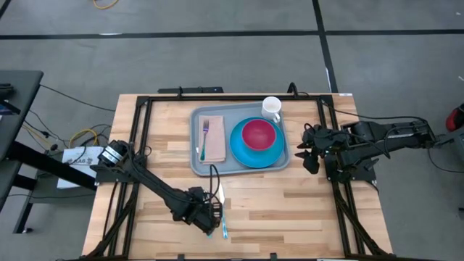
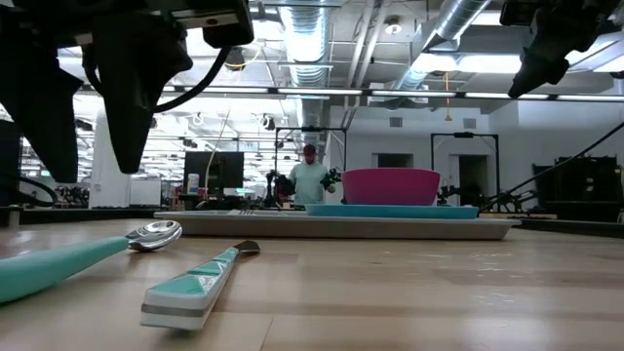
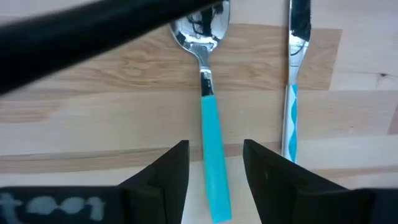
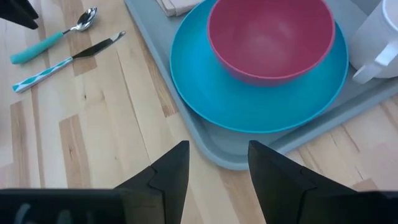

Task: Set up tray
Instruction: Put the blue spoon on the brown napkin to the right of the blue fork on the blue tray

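A grey-blue tray (image 1: 197, 138) sits toward the far middle of the wooden surface (image 1: 283, 199). On it lie a tan napkin (image 1: 213, 148) with a fork (image 1: 204, 138) on top, a bright blue plate (image 1: 255, 154) carrying a pink bowl (image 1: 259, 134), and a white mug (image 1: 271, 108) at the far right corner.

The left end effector (image 1: 210, 214) hangs low over the near part of the surface, its fingers (image 3: 171, 177) spread on either side of the teal handle of a spoon (image 3: 208, 106). A knife (image 3: 294, 93) with a teal-and-white patterned handle lies just beside the spoon, roughly parallel to it.

The right end effector (image 1: 310, 154) waits just off the tray's right edge, fingers (image 4: 168, 174) spread and holding nothing.

A person (image 2: 309, 177) stands in the room well behind the surface.
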Tool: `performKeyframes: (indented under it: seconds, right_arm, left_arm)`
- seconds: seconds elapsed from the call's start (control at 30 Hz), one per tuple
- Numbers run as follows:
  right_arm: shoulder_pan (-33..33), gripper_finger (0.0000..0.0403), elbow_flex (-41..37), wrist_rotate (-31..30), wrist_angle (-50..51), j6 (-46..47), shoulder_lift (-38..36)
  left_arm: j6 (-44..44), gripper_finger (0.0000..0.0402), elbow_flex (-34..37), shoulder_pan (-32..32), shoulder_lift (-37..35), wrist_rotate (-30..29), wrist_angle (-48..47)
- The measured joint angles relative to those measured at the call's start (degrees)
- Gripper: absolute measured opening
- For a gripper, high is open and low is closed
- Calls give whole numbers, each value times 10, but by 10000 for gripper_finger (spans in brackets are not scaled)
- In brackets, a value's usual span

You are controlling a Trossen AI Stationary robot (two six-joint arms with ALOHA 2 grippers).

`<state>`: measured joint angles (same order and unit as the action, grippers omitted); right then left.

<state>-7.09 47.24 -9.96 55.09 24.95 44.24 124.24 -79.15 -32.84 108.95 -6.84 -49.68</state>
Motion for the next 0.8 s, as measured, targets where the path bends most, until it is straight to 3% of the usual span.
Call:
performKeyframes:
  seconds: [0.33, 0.8]
  right_arm:
    - [0, 155, 0, 1, 0, -1, 0]
    - [0, 155, 0, 10, -10, -10, -4]
  left_arm:
    - [20, 139, 0, 8, 5, 0, 4]
    - [22, 140, 0, 10, 71, 54, 69]
